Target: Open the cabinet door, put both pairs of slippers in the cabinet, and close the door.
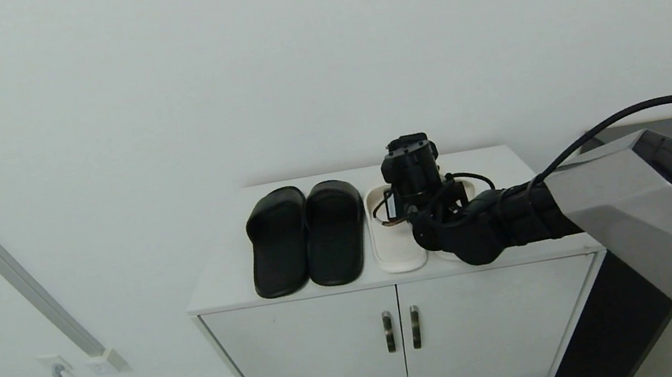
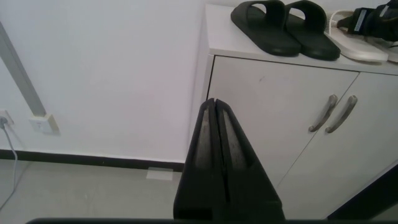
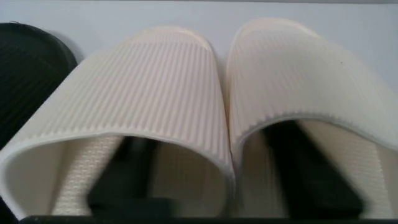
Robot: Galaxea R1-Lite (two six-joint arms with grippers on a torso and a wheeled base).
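– Checking head view first. What do you need on the cabinet [image 1: 222,280]?
– Doors, and where the slippers sit.
– Both doors [image 1: 317,367] are shut, with the handles [image 1: 389,331] side by side at the middle seam. The black slippers [image 1: 306,237] lie on the cabinet top, left half, toes to the wall. The white slippers [image 1: 393,243] are on the same top, just right of the black pair. Your right gripper [image 1: 412,193] is down on the white pair, and its arm covers most of the right-hand one. There's a wall socket [image 1: 53,363] low on the wall, left of the cabinet.
– Left wrist view?
– Your left gripper [image 2: 215,106] hangs off the cabinet's left front corner, about level with the top. Jaws are pressed together with nothing between them.
– Right wrist view?
– White pair side by side, inner edges touching. One dark finger [image 3: 124,180] sits under each strap, so your right jaws are spread wide, straddling the two inner walls without squeezing them. The fingers are blurred. The edge of a black slipper shows beside the pair.
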